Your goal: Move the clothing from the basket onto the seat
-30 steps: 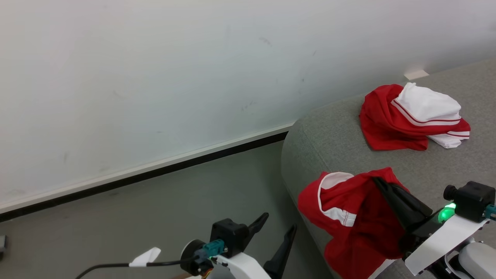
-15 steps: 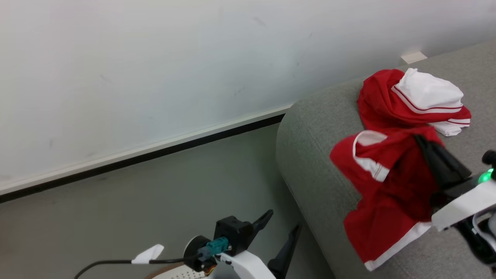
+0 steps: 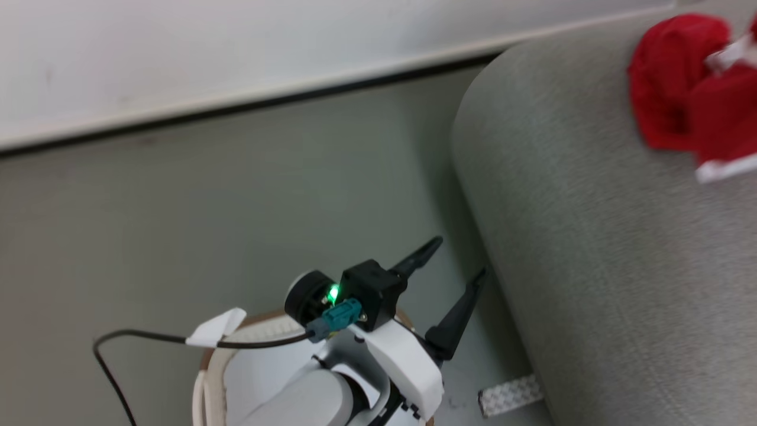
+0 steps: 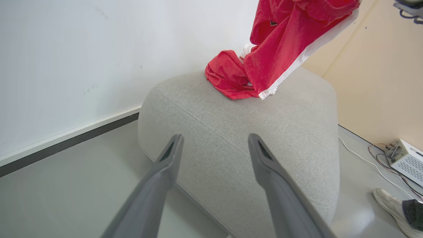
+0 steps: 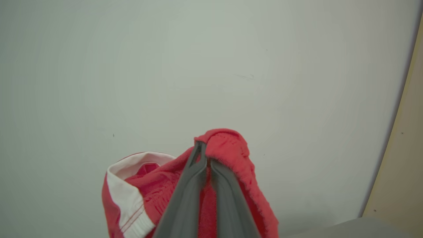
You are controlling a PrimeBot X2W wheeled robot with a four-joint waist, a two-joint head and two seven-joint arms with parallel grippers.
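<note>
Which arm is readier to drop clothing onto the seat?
Right. The right jaws are shut on a red garment hanging over the grey seat; the left jaws stand open and empty, by the basket.

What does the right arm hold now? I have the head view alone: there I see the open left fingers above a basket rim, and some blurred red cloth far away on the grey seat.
Observer: In the right wrist view the right fingers are shut on a red garment with a white band.
Operator: Does it lie on the seat?
Observer: Not yet. In the left wrist view it hangs from above, its white hem low over the seat, beside a second red garment that lies there. Whether the hem touches, I cannot tell.
</note>
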